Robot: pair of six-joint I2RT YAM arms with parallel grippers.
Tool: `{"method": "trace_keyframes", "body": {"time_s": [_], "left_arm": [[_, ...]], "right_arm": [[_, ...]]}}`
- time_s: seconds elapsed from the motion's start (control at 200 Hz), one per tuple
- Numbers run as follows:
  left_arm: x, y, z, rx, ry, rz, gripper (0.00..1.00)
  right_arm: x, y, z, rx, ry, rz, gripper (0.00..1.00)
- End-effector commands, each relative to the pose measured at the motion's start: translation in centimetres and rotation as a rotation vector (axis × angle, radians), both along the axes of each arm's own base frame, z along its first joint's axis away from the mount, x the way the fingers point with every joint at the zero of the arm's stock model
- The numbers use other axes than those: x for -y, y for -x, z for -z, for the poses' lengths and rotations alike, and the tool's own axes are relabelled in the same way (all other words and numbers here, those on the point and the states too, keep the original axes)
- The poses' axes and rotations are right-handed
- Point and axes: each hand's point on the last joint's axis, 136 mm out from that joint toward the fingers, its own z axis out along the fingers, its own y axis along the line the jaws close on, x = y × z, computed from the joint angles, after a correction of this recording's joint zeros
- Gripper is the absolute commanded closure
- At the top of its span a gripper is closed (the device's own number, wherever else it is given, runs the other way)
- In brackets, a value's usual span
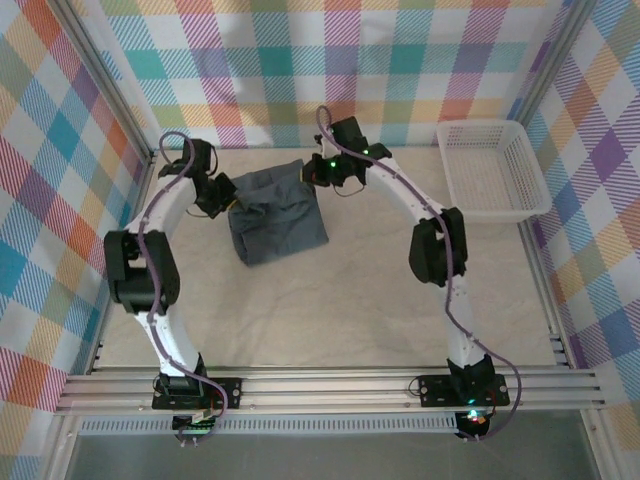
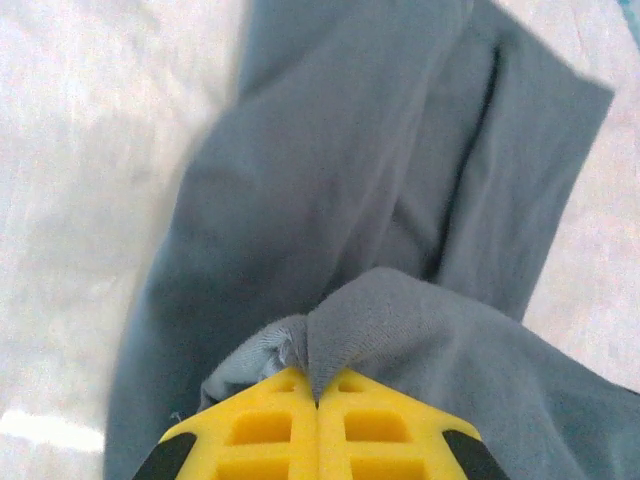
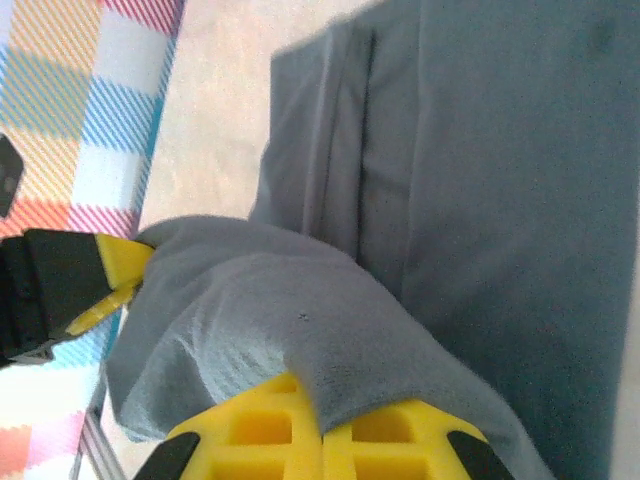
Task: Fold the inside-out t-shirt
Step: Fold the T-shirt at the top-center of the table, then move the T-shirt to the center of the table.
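The inside-out t-shirt is a slate blue-grey cloth, partly folded into a rough rectangle at the back middle of the table. My left gripper is shut on its far left edge, and my right gripper is shut on its far right corner. In the left wrist view the yellow fingers pinch a fold of the t-shirt, which hangs down to the table below. In the right wrist view the yellow fingers pinch the t-shirt too, with the left gripper's yellow finger showing at the left.
A white mesh basket stands at the back right. Plaid walls close the back and sides. The near half of the cream table lies bare between the two arms.
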Motion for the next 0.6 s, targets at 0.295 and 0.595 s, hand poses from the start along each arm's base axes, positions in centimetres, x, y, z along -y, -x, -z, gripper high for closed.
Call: {"method": "trace_keyframes", "body": {"time_s": [0.295,0.595], "left_arm": [[-3.5,-4.6,-5.7,0.183,0.021,-0.036,0.35],[1.3,7.0,2.3,0.021,0.112,0.018,0.36]], "right_arm": [[5.3,-2.5,-1.9,-0.029,-0.009,0.023,0.23],[6.9,7.1,7.7,-0.222,0.071,-0.02,0.28]]}}
